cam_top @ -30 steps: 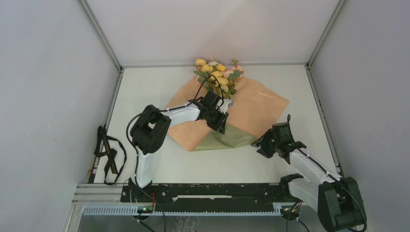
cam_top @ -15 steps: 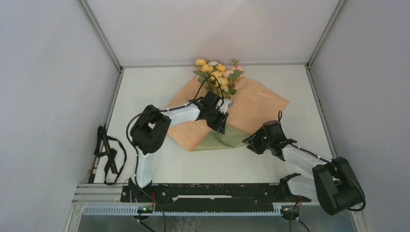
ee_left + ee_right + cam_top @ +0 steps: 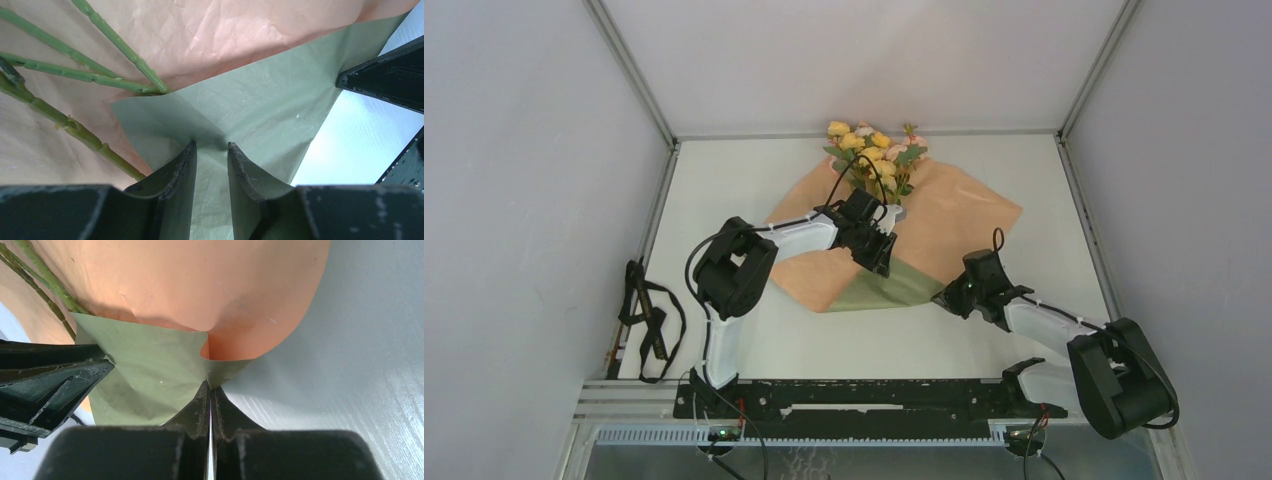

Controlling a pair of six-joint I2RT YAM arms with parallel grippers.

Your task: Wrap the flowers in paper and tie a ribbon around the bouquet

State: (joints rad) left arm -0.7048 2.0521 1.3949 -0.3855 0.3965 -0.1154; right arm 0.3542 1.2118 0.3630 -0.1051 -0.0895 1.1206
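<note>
Left wrist view: the flowers show stems only, blooms cut off, stem ends hidden under the paper fold. Top view: dark tangle by left wall too small to identify.

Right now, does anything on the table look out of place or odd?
Nothing looks damaged. The narrow black ribbon lies tangled at the table's left edge, far from the olive-green and peach paper sheet, whose near corner is folded over, green side up.

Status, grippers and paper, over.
Right gripper shut on corner of olive-peach paper sheet. Left gripper on its olive flap, grip unclear. Green flower stems uncovered.
</note>
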